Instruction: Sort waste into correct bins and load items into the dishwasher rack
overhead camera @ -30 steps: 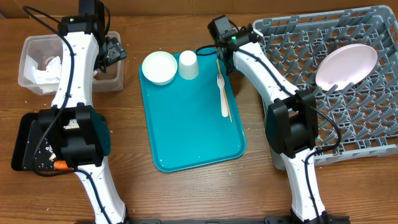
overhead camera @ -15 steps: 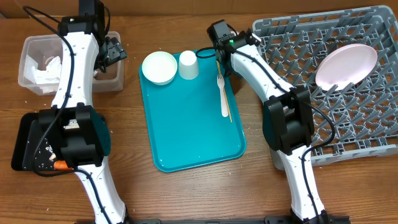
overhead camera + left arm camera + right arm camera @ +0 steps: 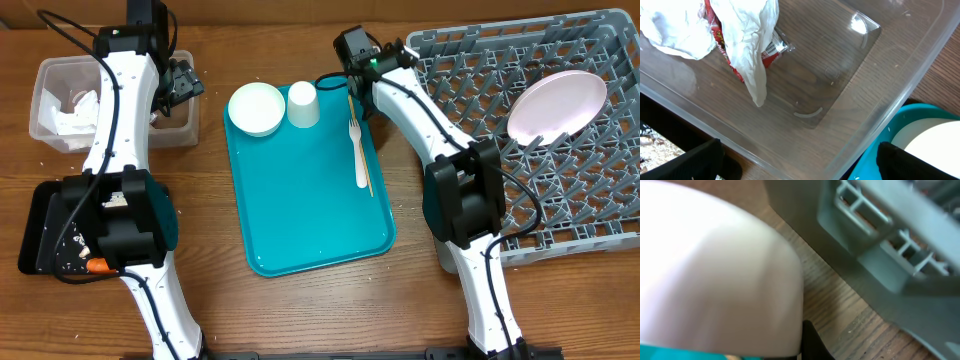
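At the far left, the overhead view showed the black tray [image 3: 35, 235] with pale crumbs [image 3: 75, 248] and the orange carrot [image 3: 97, 266] at its near edge, partly under the left arm. Behind it stood the clear tub [image 3: 45, 135], which held crumpled white napkins [image 3: 75, 108]. Only the left wrist view showed the red foil wrapper [image 3: 726, 59], which lay in the tub, half under a napkin. The left gripper [image 3: 183, 82] hung over the right end of the tub. From above its jaws could not be read, but the wrist view showed its two dark fingers [image 3: 692, 160] wide apart, with nothing between them.

In the middle lay the teal tray [image 3: 310, 210]. At its far end a white bowl [image 3: 256, 108] and the small white cup [image 3: 303, 104] stood side by side. The white fork [image 3: 358, 150] lay along the right edge, with a thin wooden stick [image 3: 366, 160] just beside it.

The right gripper [image 3: 338, 80] was at the far right corner of the tray, just by the far end of the fork. Its wrist view was blurred. Something white filled the left half, and one dark finger [image 3: 812, 342] showed at the bottom edge. The jaws were closed, but I could not tell whether they pinched the white thing.

At the right stood the grey dishwasher rack [image 3: 580, 200]. The pinkish-white plate [image 3: 557, 103] leaned among its pegs, and this was seen only from above.
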{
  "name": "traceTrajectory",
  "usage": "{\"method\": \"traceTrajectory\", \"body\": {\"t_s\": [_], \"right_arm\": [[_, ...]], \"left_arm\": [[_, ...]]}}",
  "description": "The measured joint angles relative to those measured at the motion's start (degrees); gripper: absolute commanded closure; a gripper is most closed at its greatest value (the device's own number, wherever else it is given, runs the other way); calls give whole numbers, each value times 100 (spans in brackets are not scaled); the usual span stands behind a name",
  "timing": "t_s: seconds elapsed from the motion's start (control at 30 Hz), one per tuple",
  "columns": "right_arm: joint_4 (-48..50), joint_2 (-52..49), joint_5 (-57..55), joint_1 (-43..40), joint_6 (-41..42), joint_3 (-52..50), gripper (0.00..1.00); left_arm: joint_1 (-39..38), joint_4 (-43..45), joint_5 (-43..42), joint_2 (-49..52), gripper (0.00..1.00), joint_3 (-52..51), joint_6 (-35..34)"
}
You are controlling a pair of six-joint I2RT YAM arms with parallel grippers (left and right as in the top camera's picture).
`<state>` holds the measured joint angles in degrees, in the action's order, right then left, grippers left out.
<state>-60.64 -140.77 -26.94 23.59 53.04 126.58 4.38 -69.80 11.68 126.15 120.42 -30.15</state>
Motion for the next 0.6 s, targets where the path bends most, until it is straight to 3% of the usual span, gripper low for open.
{"method": "traceTrajectory", "body": {"t_s": [0.27,0.6], "right_arm": [[-315,892,-173,-15,-1036,590,96],[-885,2277,-2144,-313,-2450,844,96]], "left_arm": [[0,0,2,0,0,0,0],[0,0,2,0,0,0,0]]}}
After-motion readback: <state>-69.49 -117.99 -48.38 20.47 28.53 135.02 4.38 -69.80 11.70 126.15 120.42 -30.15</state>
